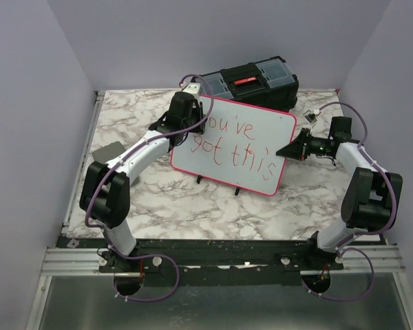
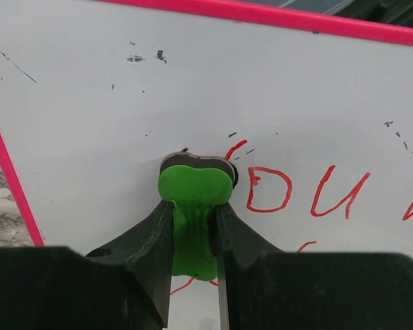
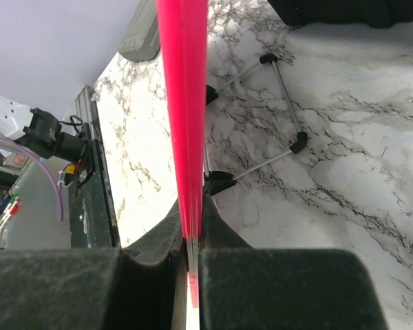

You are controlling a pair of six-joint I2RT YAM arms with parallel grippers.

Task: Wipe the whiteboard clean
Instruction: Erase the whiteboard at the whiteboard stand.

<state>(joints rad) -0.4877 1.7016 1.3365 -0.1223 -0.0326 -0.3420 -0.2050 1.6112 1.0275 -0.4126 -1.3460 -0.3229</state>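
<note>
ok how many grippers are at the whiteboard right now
2. The left gripper holds a green eraser against the whiteboard near its upper left, at the start of the red writing. The right gripper is clamped on the whiteboard's right edge.

green eraser in pincer, against whiteboard

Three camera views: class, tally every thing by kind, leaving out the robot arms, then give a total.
White rectangular whiteboard with pink-red rim: 1
Black plastic toolbox: 1
Small grey flat pad: 1
Green eraser with dark pad: 1
Wire stand with black feet: 1
Total: 5
</note>
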